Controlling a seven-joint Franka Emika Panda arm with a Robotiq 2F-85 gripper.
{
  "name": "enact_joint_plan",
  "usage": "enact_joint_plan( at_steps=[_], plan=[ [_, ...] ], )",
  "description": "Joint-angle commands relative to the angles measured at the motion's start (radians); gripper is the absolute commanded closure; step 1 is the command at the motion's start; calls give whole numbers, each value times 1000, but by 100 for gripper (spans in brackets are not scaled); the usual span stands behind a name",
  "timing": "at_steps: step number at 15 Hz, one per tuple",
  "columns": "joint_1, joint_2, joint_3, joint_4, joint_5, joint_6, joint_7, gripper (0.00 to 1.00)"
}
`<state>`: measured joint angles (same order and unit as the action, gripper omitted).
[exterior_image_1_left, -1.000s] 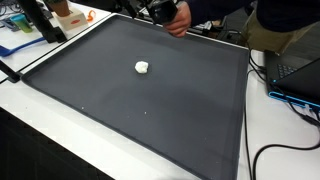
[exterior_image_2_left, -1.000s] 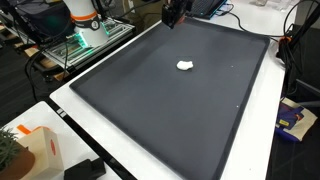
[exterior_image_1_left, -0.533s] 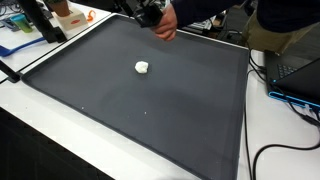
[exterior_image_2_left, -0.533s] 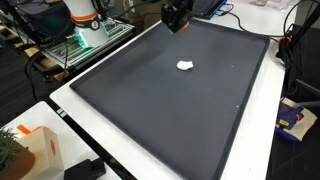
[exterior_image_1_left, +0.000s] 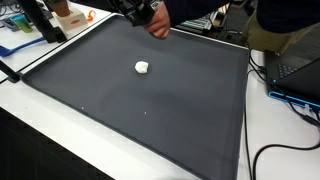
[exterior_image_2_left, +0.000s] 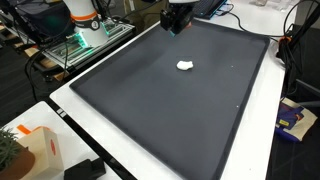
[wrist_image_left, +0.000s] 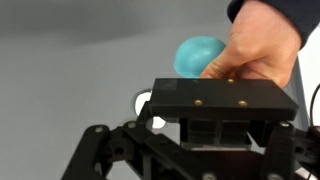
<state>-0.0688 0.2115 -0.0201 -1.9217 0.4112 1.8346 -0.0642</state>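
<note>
Pincer (exterior_image_2_left: 176, 18) hangs over the far edge of the mat (exterior_image_1_left: 180, 120); how wide it stands I cannot tell. Just beside it a hand (wrist_image_left: 255, 45) holds a teal ball (wrist_image_left: 197, 55), seemingly not touching the pincer. White lump (exterior_image_1_left: 142, 67) lies mid-mat, well apart.

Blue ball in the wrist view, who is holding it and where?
A person's hand grips the blue ball by its right side; the gripper holds nothing.

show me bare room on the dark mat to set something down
Free: the near half of the dark grey mat, and all around the small white lump. Crowded: its far edge, where the black gripper and a person's hand are.
</note>
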Motion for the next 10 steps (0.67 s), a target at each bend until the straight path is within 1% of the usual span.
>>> enact_joint_plan(
  at_steps=[1, 3, 5, 6, 7, 10],
  plan=[
    [-8, 34, -2, 29, 11, -28, -5, 3],
    [-7, 43, -2, 36, 9, -27, -1, 0],
    [-6, 50, -1, 40, 6, -25, 3, 0],
    [-6, 54, -1, 42, 5, -24, 5, 5],
    [-5, 57, 0, 44, 4, -24, 5, 26],
    [-3, 63, 1, 50, 1, -22, 10, 51]
  ],
)
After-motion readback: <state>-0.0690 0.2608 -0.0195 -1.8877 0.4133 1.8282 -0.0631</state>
